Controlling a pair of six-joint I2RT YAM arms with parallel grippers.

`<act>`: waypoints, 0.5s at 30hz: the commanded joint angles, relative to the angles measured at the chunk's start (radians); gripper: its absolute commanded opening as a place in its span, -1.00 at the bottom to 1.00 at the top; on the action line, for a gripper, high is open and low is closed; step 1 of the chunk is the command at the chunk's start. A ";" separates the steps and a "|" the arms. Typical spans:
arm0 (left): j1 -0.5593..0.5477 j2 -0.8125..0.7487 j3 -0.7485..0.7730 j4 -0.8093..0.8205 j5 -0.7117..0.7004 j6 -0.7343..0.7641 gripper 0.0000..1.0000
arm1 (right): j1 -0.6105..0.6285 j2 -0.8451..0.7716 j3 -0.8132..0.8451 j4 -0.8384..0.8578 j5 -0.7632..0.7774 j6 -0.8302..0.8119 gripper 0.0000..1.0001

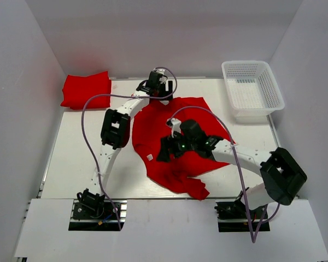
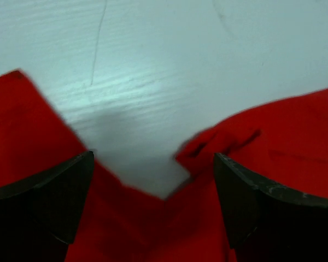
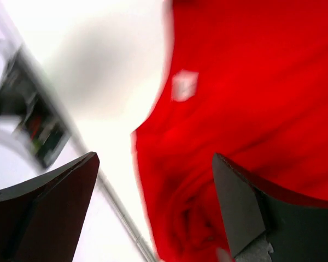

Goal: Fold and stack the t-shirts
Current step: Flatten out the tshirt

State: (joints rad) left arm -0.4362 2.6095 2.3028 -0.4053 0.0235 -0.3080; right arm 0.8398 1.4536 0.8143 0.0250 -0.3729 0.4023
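Observation:
One red t-shirt [image 1: 180,123] lies loosely spread and rumpled on the middle of the white table [image 1: 76,164], its small white neck tag [image 1: 150,157] facing up near its left edge. A second red t-shirt [image 1: 86,90] lies folded at the far left corner. My left gripper [image 1: 163,91] is open at the spread shirt's far edge; in its wrist view the gripper [image 2: 153,180] hangs over a notch of red cloth [image 2: 273,142] with nothing held. My right gripper [image 1: 167,148] is open over the shirt's middle left. In its wrist view the gripper [image 3: 153,174] straddles the cloth edge near the tag [image 3: 184,85].
A white mesh basket [image 1: 252,89] stands at the far right corner, partly off the table. Grey walls close in the left, back and right. The table's near edge [image 1: 153,197] runs just in front of the shirt's bunched lower corner [image 1: 197,188].

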 commanded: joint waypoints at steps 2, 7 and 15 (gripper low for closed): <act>-0.004 -0.361 -0.173 -0.067 -0.146 0.046 1.00 | -0.004 -0.109 0.060 -0.172 0.433 -0.002 0.79; -0.013 -0.635 -0.519 -0.147 -0.286 -0.016 1.00 | -0.027 -0.242 0.014 -0.269 0.701 0.099 0.79; -0.035 -0.960 -1.092 0.013 0.002 -0.131 1.00 | -0.135 -0.234 0.002 -0.387 0.801 0.159 0.79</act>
State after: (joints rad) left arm -0.4461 1.6650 1.3430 -0.4164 -0.1303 -0.3847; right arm 0.7509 1.2186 0.8314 -0.3016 0.3481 0.5228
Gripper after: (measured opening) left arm 0.995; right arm 0.896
